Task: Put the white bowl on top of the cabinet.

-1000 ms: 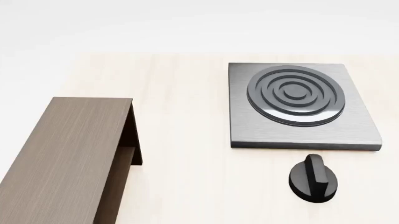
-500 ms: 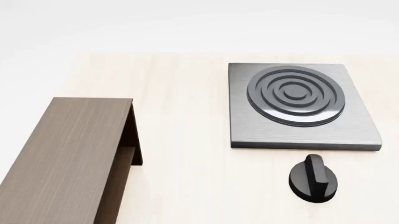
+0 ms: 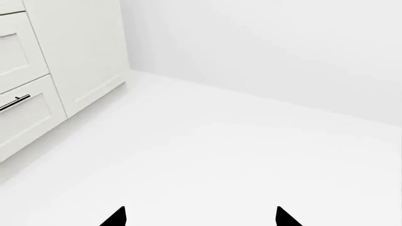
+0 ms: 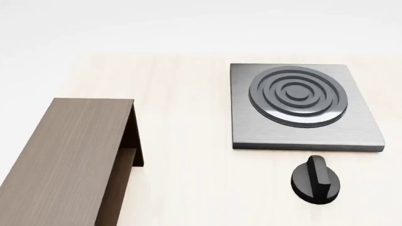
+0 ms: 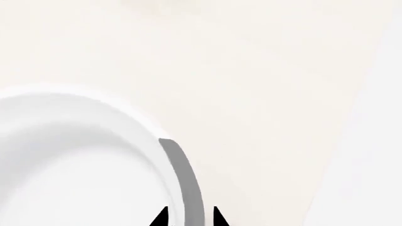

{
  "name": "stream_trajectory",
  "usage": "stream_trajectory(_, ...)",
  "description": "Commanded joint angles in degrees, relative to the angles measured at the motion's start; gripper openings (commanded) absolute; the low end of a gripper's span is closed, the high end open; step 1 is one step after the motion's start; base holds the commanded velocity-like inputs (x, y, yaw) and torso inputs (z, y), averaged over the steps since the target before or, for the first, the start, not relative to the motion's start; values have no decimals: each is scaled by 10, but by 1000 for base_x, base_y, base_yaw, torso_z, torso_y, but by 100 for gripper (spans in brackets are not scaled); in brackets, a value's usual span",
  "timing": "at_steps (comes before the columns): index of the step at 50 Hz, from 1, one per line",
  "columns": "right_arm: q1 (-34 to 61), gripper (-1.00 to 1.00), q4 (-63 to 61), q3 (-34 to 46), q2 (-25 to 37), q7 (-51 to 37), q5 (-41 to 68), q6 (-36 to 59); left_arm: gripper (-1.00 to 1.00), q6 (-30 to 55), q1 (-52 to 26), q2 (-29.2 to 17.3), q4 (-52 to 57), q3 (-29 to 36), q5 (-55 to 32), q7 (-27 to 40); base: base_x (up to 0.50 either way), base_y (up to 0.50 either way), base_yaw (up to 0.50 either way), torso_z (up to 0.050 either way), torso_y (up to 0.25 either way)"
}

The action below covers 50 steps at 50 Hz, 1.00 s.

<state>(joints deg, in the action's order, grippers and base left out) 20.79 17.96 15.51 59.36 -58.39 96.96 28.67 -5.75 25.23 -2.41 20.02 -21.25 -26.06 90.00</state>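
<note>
White bowl (image 5: pixel 75 155) looks hard, smooth and a bit slippery, and I think it is not too heavy, so the thick rim (image 5: pixel 182 174) is the best place to pinch, one finger inside and one outside. It is round, so it has no long side; its open mouth faces my right wrist camera, and it sits on the pale table. My left pincer (image 3: pixel 201 217) is wide and holds nothing, out over a white floor near some white drawers (image 3: pixel 37 94). From my head, the cabinet (image 4: pixel 69 155) lies at 8 o'clock, its long side running from 7 toward 12, its shelf end facing 3. At 2 o'clock is the stove plate (image 4: pixel 301 136), at 4 o'clock the knob (image 4: pixel 316 180). No bowl shows there. My right pincer (image 5: pixel 186 219) is narrow, one tip each side of the rim; I cannot tell if it squeezes yet.
</note>
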Motion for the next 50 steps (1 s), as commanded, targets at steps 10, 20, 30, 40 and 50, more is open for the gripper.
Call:
stream_trajectory(10, -41, -100, -99, -12, 1, -83, 50, -37, 100, -11, -1, 9, -7, -16, -19, -17, 0, 0, 0, 0, 0)
stream_trajectory(20, -66, -100, -154, -44, 19, -137, 60, -72, 100, -14, 0, 8, -9, -16, -21, -18, 0, 0, 0, 0, 0)
stream_trajectory(30, -59, -100, -230, -72, 38, -161, 79, -79, 100, -16, 1, 8, -12, -14, -24, -19, 0, 0, 0, 0, 0)
stream_trajectory(40, -37, -100, -260, -84, 49, -176, 96, -75, 100, -15, -2, 7, -14, -13, -25, -19, 0, 0, 0, 0, 0)
stream_trajectory(50, -57, -100, -307, -130, 64, -190, 118, -103, 100, -15, -2, 7, -13, -13, -25, -18, 0, 0, 0, 0, 0)
